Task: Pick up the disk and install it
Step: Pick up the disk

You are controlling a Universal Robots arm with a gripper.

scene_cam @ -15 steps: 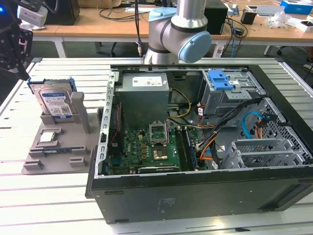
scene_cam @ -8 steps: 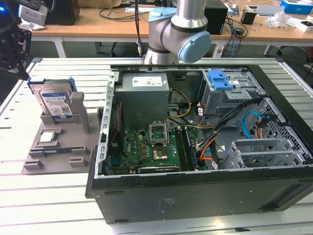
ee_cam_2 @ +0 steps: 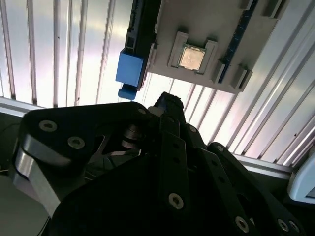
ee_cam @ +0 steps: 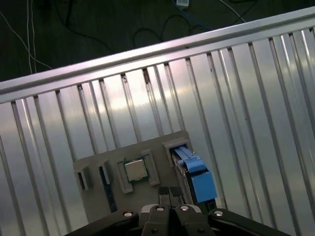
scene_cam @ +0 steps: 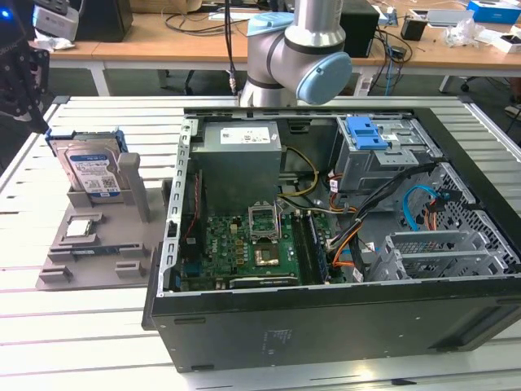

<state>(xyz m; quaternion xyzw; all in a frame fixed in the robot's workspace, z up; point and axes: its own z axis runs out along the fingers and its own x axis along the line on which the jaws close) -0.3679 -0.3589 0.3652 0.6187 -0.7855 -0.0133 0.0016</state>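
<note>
**Silver disk stands upright in its holder, end effector clenched above it**

At the far exterior view's left, the black end effector [scene_cam: 32, 114] hangs over a corner of the slatted metal surface [scene_cam: 81, 326]. In the first wrist view its fingertips [ee_cam: 165, 194] are pressed together with nothing between them, so it is clenched and grasps nothing.

Just below it, a little toward the exterior view's right, is the disk [scene_cam: 92, 169]. It stands on its edge in a slot of the grey holder [scene_cam: 138, 195], with the blue frame around it and the label turned to the camera. The end effector is near the disk but apart from it. In front of the disk, a small square chip [scene_cam: 81, 228] lies flat in its own pocket of the same holder.

Further to the exterior view's right, just beside the holder, lies the open computer case [scene_cam: 326, 326]. Inside it there is a green board [scene_cam: 244, 244], a grey power supply box [scene_cam: 240, 155] and, more to the right, a blue latch piece [scene_cam: 365, 132] on a metal cage. Behind the case rises the arm [scene_cam: 297, 49], grey with light blue caps.
</note>
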